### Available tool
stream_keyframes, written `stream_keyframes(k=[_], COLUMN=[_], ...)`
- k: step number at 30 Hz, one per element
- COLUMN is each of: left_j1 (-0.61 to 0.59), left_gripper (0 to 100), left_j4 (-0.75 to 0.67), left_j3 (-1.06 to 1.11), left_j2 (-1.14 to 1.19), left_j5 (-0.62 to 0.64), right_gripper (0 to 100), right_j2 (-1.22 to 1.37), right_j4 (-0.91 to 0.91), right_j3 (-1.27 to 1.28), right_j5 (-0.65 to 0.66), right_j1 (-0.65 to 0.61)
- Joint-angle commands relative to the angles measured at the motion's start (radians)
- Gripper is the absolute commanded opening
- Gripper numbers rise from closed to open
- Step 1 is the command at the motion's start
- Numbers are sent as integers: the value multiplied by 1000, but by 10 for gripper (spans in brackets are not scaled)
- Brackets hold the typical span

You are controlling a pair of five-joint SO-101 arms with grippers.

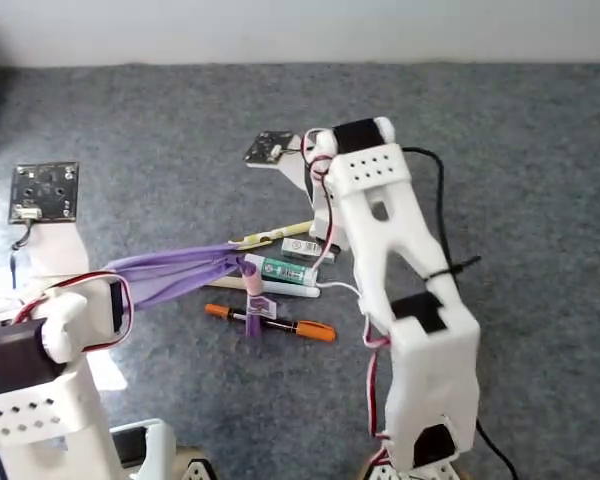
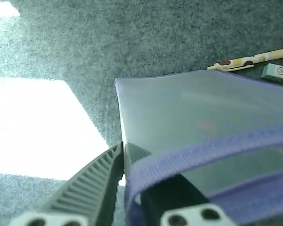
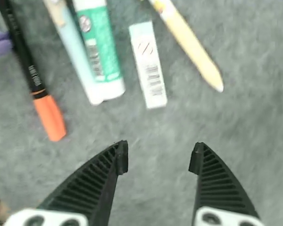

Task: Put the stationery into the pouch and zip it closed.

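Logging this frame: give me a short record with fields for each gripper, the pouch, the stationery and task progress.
left gripper: shut on the edge of the pouch
right gripper: open, empty, over the mat beside the stationery
pouch: purple, translucent, held at one end
stationery: orange-capped marker, glue stick, small box, yellow pen, all lying on the mat outside the pouch
progress: these four items not yet packed; zip state unclear

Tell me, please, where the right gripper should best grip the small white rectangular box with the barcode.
Probably across its narrow width, near the middle, coming straight down from above. The small white rectangular box lies flat on the grey carpet, with gaps beside both long edges to admit the open right gripper.
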Motion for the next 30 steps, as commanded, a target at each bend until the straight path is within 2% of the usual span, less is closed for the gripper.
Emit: stream_keyframes(k=[1,11,19,25,30], left_j1=[-5,-6,-6,-6,-6], left_gripper=[11,11,11,11,11], left_j4=[14,15,15,15,15], left_j3=[-7,-10,-10,-10,-10], left_j2=[-17,-17,-17,-17,-17], left_j5=[9,9,11,11,11], right_gripper=[221,221,220,217,65], right_j2=[93,308,453,538,553], right_j4=[21,15,18,22,50], right_j3=[-149,-345,-502,-529,-529], right_j5=[43,43,43,41,41], right_j1=[-35,-133,-137,-131,-128])
